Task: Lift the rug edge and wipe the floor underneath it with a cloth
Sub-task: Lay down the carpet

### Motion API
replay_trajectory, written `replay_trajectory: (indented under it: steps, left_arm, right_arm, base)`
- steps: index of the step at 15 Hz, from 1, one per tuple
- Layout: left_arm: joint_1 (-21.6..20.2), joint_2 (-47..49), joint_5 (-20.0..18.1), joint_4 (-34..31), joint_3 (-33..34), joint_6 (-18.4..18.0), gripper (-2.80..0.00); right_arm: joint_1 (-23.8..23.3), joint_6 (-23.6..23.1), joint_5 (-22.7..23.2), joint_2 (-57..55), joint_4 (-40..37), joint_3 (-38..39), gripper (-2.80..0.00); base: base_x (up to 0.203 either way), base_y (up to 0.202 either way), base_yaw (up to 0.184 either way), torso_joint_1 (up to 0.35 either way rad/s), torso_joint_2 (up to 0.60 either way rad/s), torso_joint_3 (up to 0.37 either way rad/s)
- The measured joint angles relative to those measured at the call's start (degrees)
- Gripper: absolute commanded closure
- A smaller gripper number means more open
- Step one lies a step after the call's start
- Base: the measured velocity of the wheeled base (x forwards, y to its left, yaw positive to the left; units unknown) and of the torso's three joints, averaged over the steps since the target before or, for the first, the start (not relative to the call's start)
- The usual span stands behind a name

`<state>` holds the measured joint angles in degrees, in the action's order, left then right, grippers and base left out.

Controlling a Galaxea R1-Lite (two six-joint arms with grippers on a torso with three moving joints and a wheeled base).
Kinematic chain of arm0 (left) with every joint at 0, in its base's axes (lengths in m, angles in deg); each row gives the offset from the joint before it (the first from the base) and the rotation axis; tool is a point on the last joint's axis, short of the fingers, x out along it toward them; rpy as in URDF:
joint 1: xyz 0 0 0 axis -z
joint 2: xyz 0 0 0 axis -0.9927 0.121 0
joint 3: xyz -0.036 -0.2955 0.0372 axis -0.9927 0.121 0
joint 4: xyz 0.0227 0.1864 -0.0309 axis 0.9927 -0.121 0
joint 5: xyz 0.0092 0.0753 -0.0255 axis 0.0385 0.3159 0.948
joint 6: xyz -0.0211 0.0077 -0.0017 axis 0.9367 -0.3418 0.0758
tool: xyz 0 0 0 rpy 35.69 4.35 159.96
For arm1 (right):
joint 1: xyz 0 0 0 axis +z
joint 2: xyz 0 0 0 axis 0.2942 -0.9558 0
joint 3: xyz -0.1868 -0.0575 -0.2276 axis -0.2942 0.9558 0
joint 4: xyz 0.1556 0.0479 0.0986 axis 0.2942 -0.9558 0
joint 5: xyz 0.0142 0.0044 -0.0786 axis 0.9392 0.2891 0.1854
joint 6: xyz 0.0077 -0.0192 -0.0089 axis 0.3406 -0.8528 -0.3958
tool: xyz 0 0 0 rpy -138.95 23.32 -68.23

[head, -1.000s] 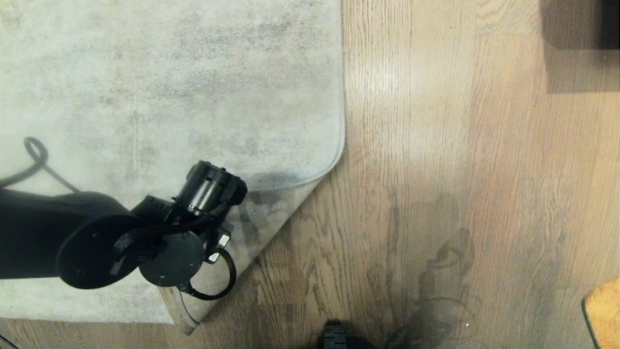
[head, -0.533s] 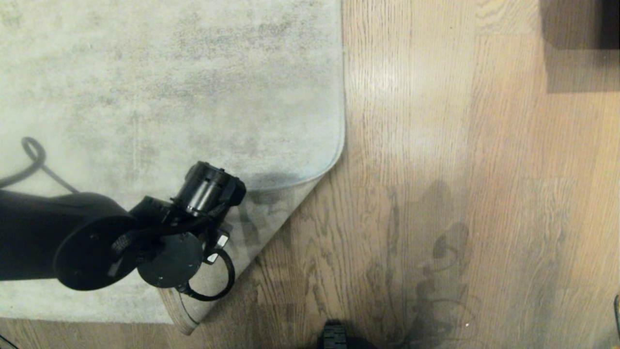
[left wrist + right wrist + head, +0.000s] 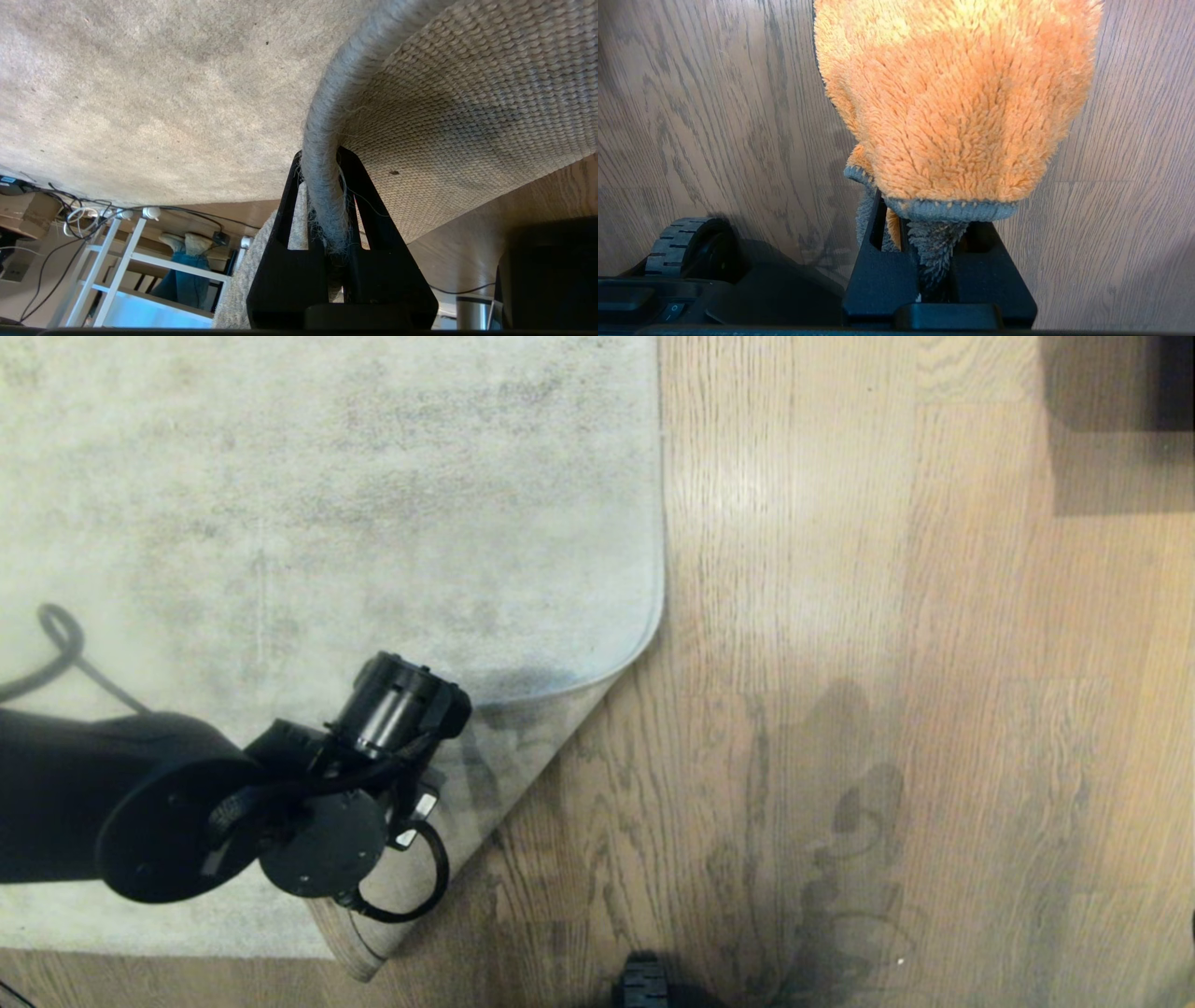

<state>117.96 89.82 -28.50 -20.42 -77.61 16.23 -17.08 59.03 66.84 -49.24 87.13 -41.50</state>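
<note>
The left arm reaches in from nine o'clock in the head view, wrist bent toward one o'clock. The left gripper (image 3: 334,186) is clamped tight, its jaws nearly together. The right gripper (image 3: 924,224) shows only in its wrist view, jaws pinched close.

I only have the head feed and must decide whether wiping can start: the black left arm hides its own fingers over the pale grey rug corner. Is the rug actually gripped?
Observer: Yes. The left gripper is shut on the rug edge, the bound grey border pinched between its fingers.
Operator: Is the underside exposed?
Observer: The woven beige backing faces the left wrist camera, above the brown wood-grain floor.
Operator: And the cloth? My view lacks it.
Observer: The right gripper is shut on the fluffy orange cloth, which hangs over bare floor.
</note>
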Motion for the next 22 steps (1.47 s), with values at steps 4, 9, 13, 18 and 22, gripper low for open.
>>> replay_trajectory:
  steps: [4,9,13,18,22]
  left_arm:
    - [0.17,-0.26,-0.01,0.00,0.61,0.26,0.00]
    - [0.37,-0.30,-0.01,-0.02,1.01,0.28,0.00]
    - [1.56,-0.37,-0.26,-0.05,1.35,1.53,0.00]
    - [2.29,-0.39,-0.61,-0.13,1.54,2.66,0.00]
    - [2.45,-0.41,-0.76,-0.22,1.56,3.04,-2.80]
  right_arm:
    - [0.00,0.00,-0.02,0.01,0.02,0.00,0.00]
    - [0.00,0.00,0.01,0.01,0.02,0.00,0.00]
    - [-0.02,0.02,0.01,0.01,0.02,0.00,0.00]
    - [-0.02,0.02,0.01,0.01,0.02,0.00,0.00]
    - [-0.02,0.02,-0.02,0.01,0.02,0.00,0.00]
  base:
    - [0.000,0.000,0.000,0.000,0.00,0.000]
    - [0.000,0.000,0.000,0.000,0.00,0.000]
    - [0.000,0.000,0.000,0.000,0.00,0.000]
    - [0.000,0.000,0.000,0.000,0.00,0.000]
    - [0.000,0.000,0.000,0.000,0.00,0.000]
